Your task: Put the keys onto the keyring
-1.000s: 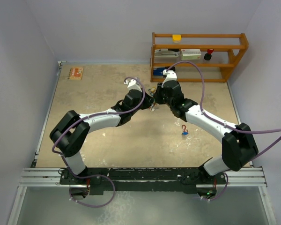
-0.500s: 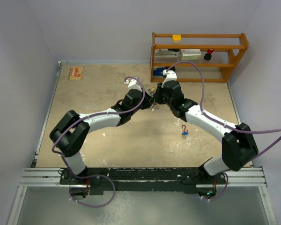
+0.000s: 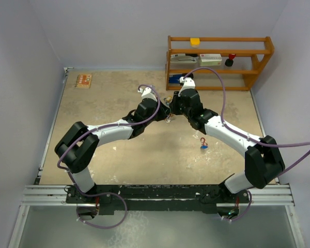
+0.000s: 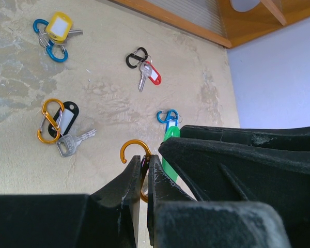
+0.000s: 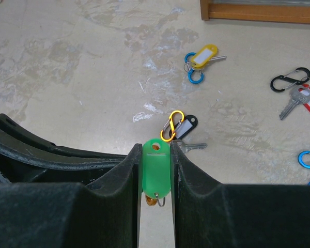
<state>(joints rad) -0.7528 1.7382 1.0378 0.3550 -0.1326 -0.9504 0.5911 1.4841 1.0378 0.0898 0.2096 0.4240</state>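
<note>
My left gripper (image 4: pixel 143 161) is shut on an open orange carabiner keyring (image 4: pixel 134 148), held above the table. My right gripper (image 5: pixel 155 150) is shut on a green key tag (image 5: pixel 155 168). The tag's small wire ring sits at the orange carabiner (image 5: pixel 151 199) just beneath it, and its key blade is hidden. The green tag also shows in the left wrist view (image 4: pixel 169 155), beside the carabiner. In the top view the two grippers (image 3: pixel 168 108) meet tip to tip near the shelf.
On the table lie a yellow-tagged key on a blue clip (image 4: pixel 57 28), a red-tagged key on a black clip (image 4: pixel 144 70), a black-tagged key on an orange clip (image 5: pixel 178 126) and a blue clip (image 4: pixel 168 116). A wooden shelf (image 3: pixel 219 62) stands behind. Another small key set (image 3: pixel 203 143) lies to the right.
</note>
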